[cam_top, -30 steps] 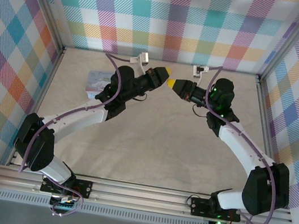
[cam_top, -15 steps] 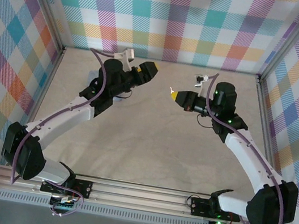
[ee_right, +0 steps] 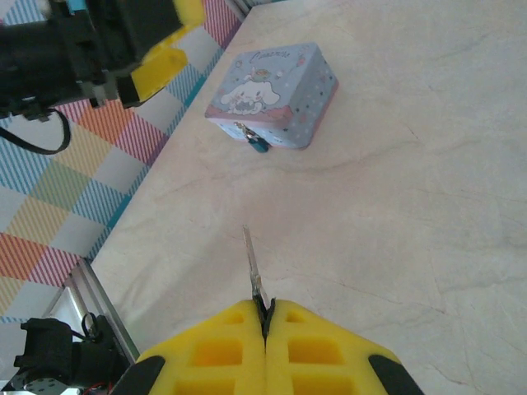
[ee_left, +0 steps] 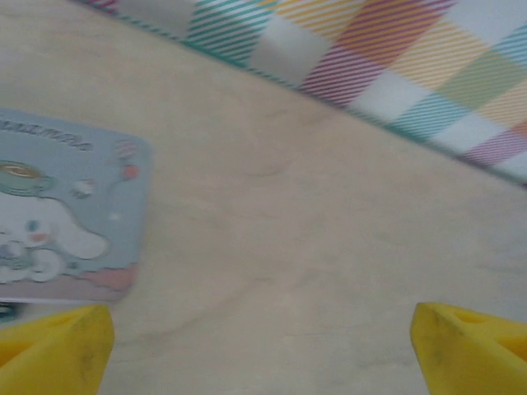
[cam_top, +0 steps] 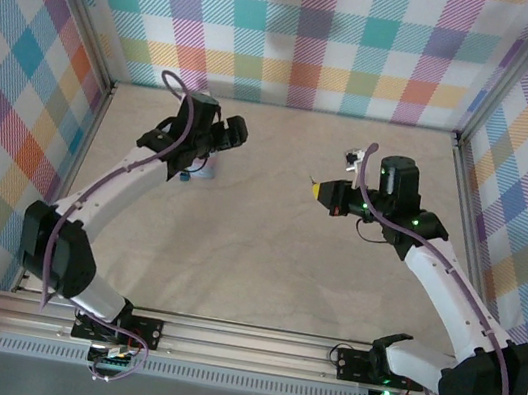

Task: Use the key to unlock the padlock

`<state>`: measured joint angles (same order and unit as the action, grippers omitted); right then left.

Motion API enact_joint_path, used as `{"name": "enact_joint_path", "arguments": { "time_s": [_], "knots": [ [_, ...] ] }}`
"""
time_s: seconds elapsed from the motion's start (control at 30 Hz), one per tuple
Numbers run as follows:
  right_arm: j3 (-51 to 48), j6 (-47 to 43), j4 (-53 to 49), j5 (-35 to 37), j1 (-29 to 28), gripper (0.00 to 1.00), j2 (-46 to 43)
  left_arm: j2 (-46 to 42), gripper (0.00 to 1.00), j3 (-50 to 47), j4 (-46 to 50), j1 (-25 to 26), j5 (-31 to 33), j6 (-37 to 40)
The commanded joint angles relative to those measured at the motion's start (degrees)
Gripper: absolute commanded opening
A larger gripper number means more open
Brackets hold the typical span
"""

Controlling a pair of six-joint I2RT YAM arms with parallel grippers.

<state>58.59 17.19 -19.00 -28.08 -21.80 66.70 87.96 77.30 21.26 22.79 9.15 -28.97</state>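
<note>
Right now the padlock hangs on the front of a tin box toward the far left corner of the bench, cartoon lid up. The left gripper hangs just beside it, yellow fingers spread wide with nothing between them. Well apart, over the bench's right half, the right gripper is clamped on the key, silver end pointing toward the padlock.
</note>
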Motion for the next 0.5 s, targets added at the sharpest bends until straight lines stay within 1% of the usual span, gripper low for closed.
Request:
{"name": "enact_joint_path", "arguments": {
  "time_s": [0.0, 0.1, 0.3, 0.47],
  "knots": [
    [0.03, -1.69, -1.95, 0.92, -0.18, 0.02, -0.95, 3.77, 0.96, 2.82, 7.13, -1.3, 6.66, 5.82],
    [-0.01, -1.81, -2.55, 1.27, -0.15, 0.02, -0.8, 6.95, 1.0, 4.3, 7.67, -2.24, 7.13, 6.72],
    [-0.14, -1.95, -3.64, 1.82, -0.09, 0.02, -1.13, 13.81, 1.0, 9.41, 9.58, -3.34, 6.11, 8.52],
    [-0.14, -2.12, -4.61, 1.97, -0.14, 0.03, -1.63, 19.97, 1.0, 15.03, 13.03, -3.8, 5.04, 10.87]
  ]
}}
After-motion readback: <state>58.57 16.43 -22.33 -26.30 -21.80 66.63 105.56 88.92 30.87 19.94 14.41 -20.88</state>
